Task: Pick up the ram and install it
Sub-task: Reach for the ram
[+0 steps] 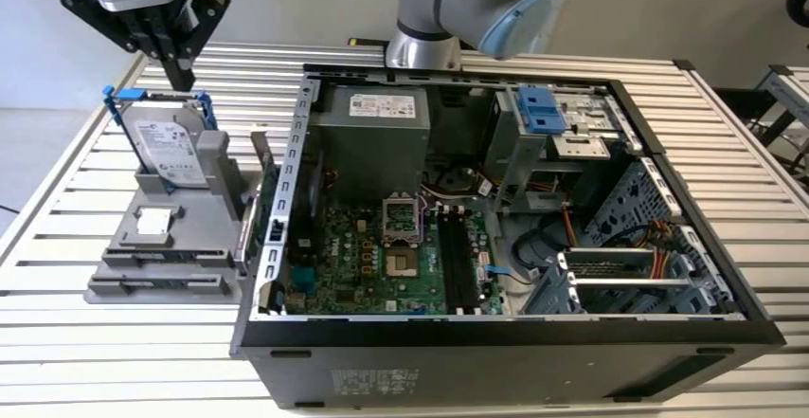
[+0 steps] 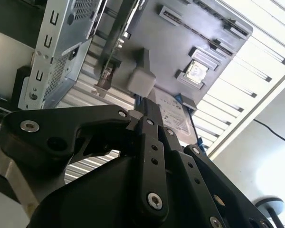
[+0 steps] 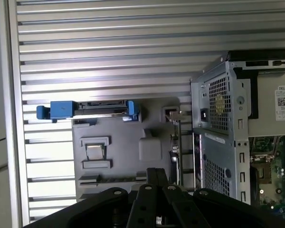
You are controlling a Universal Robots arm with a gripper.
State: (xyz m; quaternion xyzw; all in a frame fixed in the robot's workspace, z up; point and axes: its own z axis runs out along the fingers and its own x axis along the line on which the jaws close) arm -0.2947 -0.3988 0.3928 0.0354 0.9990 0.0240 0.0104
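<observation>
My gripper (image 1: 185,79) hangs at the exterior view's far left, above the table, fingers shut with nothing between them. In both wrist views the gripper (image 2: 145,108) (image 3: 156,173) points at a grey holder (image 1: 189,247) (image 3: 118,156). A thin board (image 1: 268,238) with a metal bracket stands on edge between the holder and the computer case; seen edge-on (image 3: 173,142), I cannot tell whether it is the ram. The green motherboard (image 1: 367,257) lies in the open case, with black memory slots (image 1: 461,262) near its middle.
A silver hard drive (image 1: 167,148) in a blue frame (image 3: 61,110) stands upright in the holder, just below the gripper. The open case (image 1: 506,328) has tall metal walls, a power supply (image 1: 373,129) and drive cages. My arm (image 1: 468,6) rises behind the case. The table (image 1: 746,134) is slatted metal.
</observation>
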